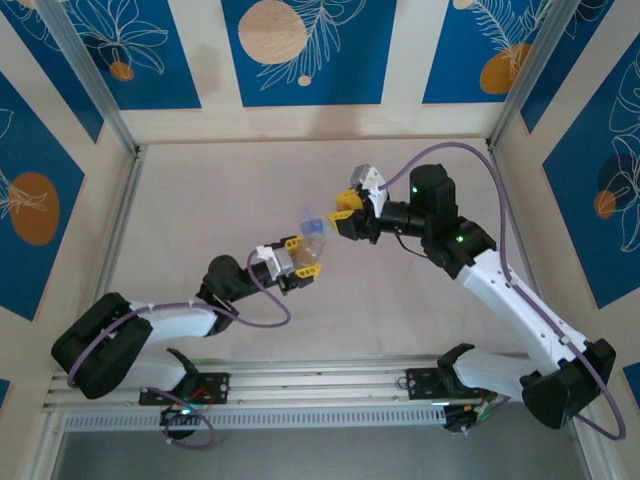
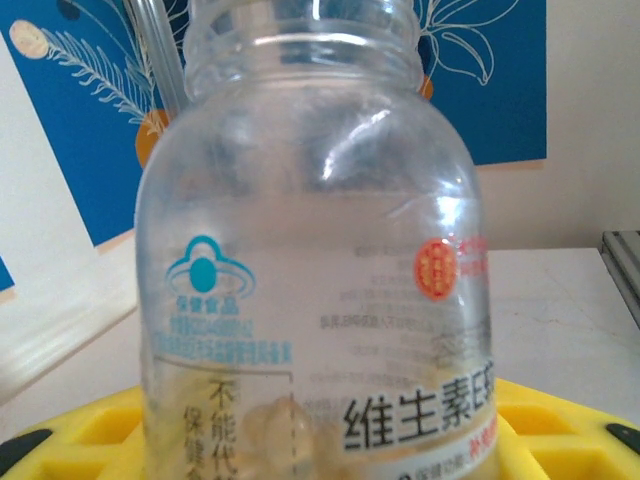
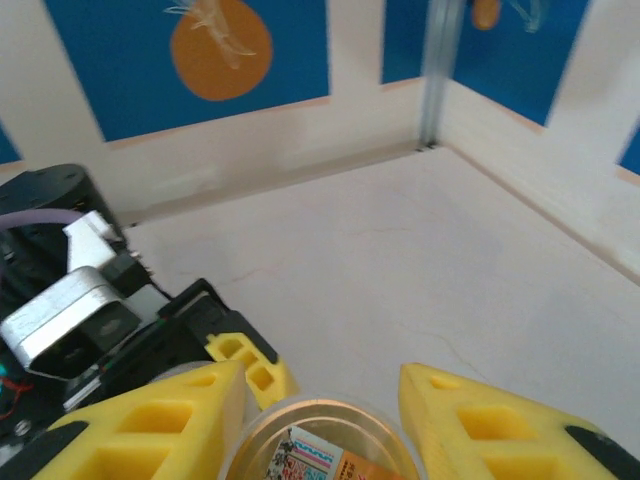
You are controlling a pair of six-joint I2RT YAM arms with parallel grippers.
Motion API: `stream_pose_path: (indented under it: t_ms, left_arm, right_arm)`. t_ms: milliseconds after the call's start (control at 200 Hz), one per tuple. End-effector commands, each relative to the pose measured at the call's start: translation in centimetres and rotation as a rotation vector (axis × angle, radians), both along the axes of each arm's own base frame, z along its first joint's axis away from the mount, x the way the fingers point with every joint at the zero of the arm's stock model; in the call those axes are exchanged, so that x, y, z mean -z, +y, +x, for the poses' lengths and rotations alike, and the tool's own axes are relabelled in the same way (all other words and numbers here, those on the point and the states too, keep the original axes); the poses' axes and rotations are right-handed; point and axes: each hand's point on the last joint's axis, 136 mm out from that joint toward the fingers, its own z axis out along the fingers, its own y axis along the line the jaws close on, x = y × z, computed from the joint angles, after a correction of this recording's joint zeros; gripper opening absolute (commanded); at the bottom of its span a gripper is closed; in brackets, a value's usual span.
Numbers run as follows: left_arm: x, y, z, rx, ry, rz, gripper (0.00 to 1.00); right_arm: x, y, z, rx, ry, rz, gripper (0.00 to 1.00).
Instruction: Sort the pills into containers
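Note:
A clear round vial with blue and black print is held above the table between both arms. The pills show as a tan mass at its bottom. My left gripper is shut on the vial's lower body, with yellow fingers on either side. In the top view the vial tilts from the left gripper toward the right gripper. My right gripper is shut on the vial's round clear cap, seen end-on. The containers are out of view.
The pale table is walled by blue-patterned panels and metal corner posts. An aluminium rail runs along the near edge by the arm bases. The left arm's wrist sits close to the right fingers.

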Motion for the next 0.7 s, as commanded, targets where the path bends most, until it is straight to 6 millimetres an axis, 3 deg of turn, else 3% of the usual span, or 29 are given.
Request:
stream_pose_path:
  t_ms: [0, 130, 270, 530, 690]
  left_arm:
    - [-0.2, 0.4, 0.5, -0.035, 0.023, -0.030, 0.00]
    - [0.4, 1.2, 1.3, -0.110, 0.041, 0.006, 0.00]
    - [2.9, 2.0, 3.0, -0.217, 0.171, 0.149, 0.00]
    - [6.1, 4.3, 4.0, -0.331, 0.325, 0.303, 0.00]
    - [7.4, 4.1, 4.8, -0.341, 0.408, 0.337, 0.00]
  right_arm:
    - [0.1, -1.6, 1.5, 0.144, -0.002, 0.015, 0.00]
    - [1.7, -2.2, 1.9, 0.176, 0.021, 0.011, 0.00]
    - [3.1, -1.9, 1.9, 0.165, 0.047, 0.049, 0.00]
    - [6.3, -1.9, 2.5, 0.161, 0.043, 0.107, 0.00]
    - [8.0, -2.3, 3.4, 0.188, 0.041, 0.112, 0.00]
